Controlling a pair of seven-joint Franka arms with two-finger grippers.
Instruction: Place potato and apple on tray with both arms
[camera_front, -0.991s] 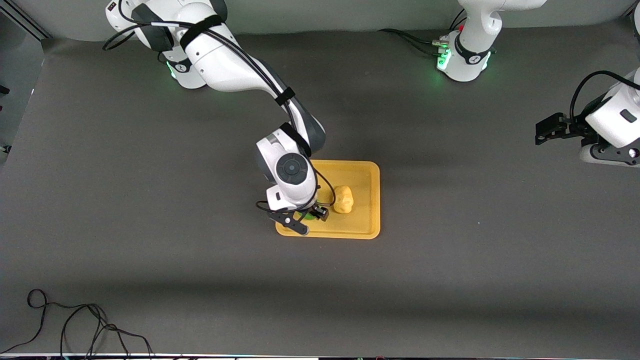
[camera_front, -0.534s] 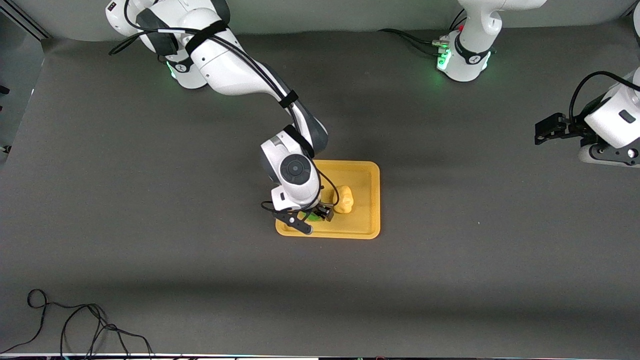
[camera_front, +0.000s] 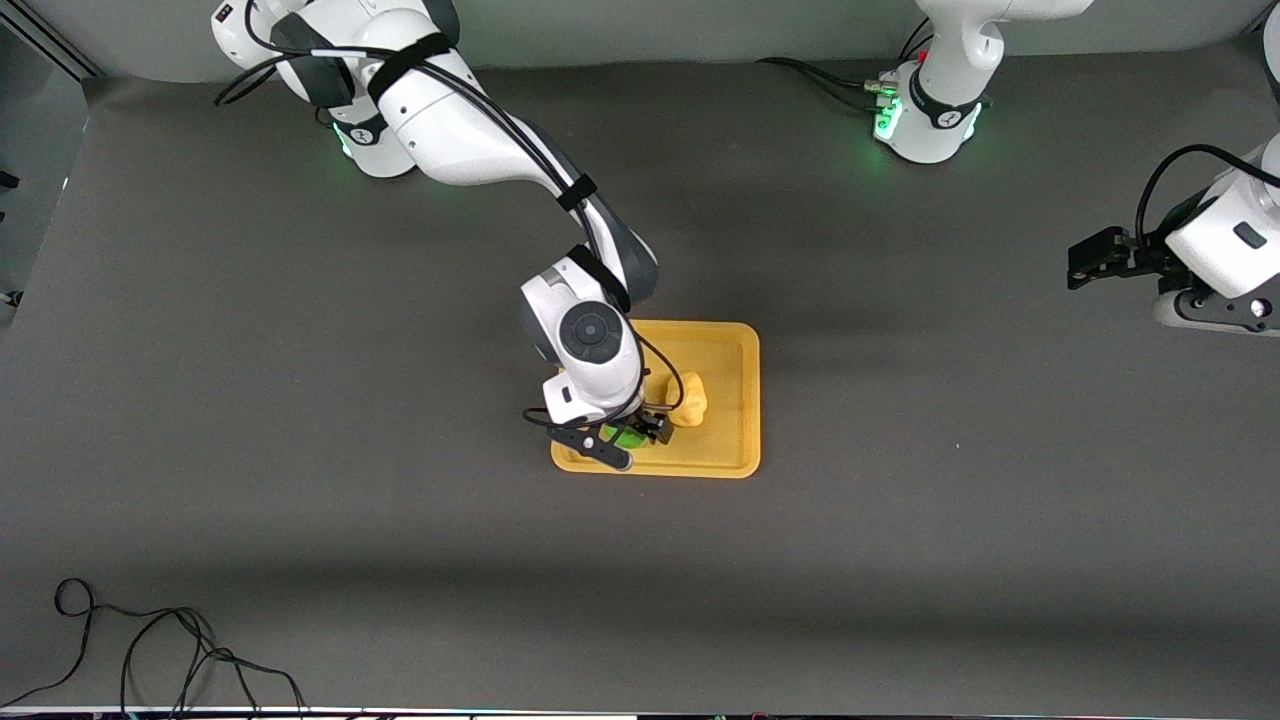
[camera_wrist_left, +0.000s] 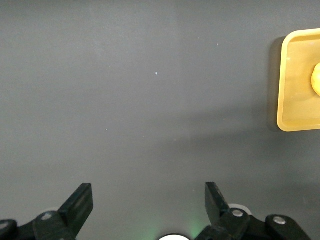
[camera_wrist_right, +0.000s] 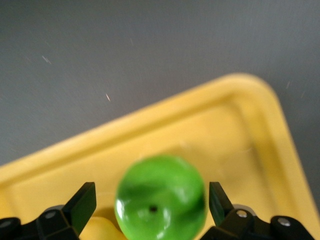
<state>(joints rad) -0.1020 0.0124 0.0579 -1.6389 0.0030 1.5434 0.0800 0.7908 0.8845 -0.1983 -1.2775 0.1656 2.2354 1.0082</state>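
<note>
Dark grey table (camera_front: 300, 420): bearing the tray (camera_front: 735, 400), potato (camera_front: 690, 398) lying inside. My right gripper (camera_wrist_right: 150, 210) is hanging spread around the apple (camera_wrist_right: 161, 197), seemingly untouched; my left gripper (camera_wrist_left: 147, 205) is waiting spread.

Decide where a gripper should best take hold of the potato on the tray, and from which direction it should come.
Grip the potato across its narrower middle, coming straight down from above. It lies flat on the tray as a lumpy oval, so its sides are probably easiest to pinch. The apple and right gripper crowd one side.
</note>
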